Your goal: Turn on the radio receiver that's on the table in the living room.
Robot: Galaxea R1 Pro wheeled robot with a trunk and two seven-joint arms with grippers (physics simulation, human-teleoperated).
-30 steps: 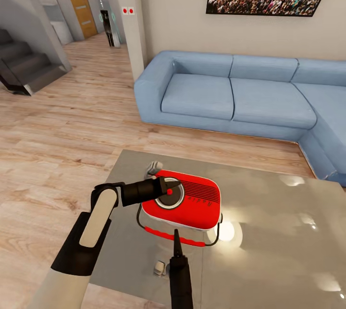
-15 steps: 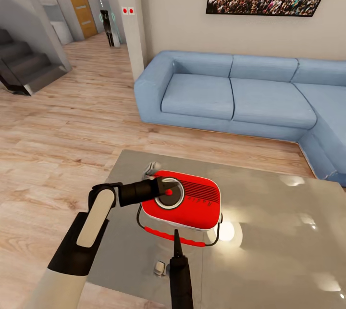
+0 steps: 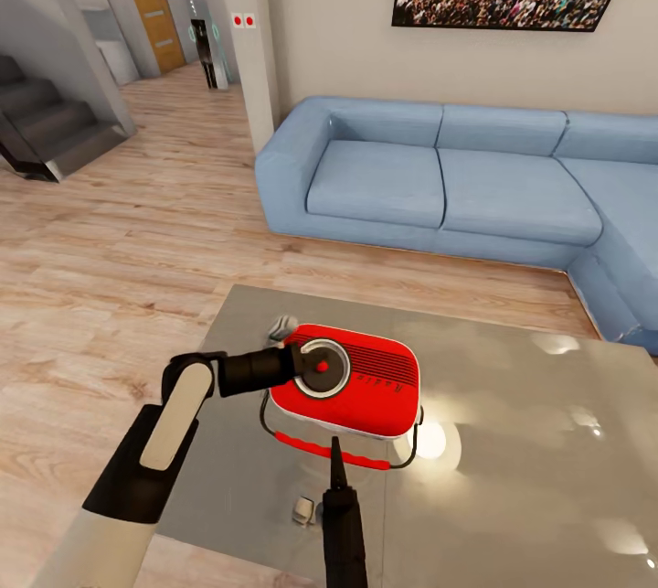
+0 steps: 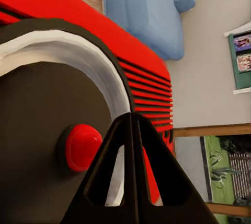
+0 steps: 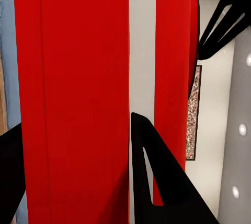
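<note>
Wood floor and a blue sofa (image 3: 439, 176) surround the grey table (image 3: 548, 442). Above its near left part the right gripper holds the red radio (image 3: 366, 387). Left gripper (image 4: 132, 125), fingers pressed together, hovers at its round dial (image 4: 52, 130). Right gripper (image 3: 334, 469) sits by the handle, fingers apart.

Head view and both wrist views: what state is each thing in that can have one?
Flat red radio receiver with white rim band: held face up above the table by the right end effector, wire handle folded down toward the robot.
Glossy grey-taupe table: beneath the held radio.
Left end effector: shut, tips together at the dial's edge, beside the small red knob.
Right end effector: near the handle; open around the radio.
</note>
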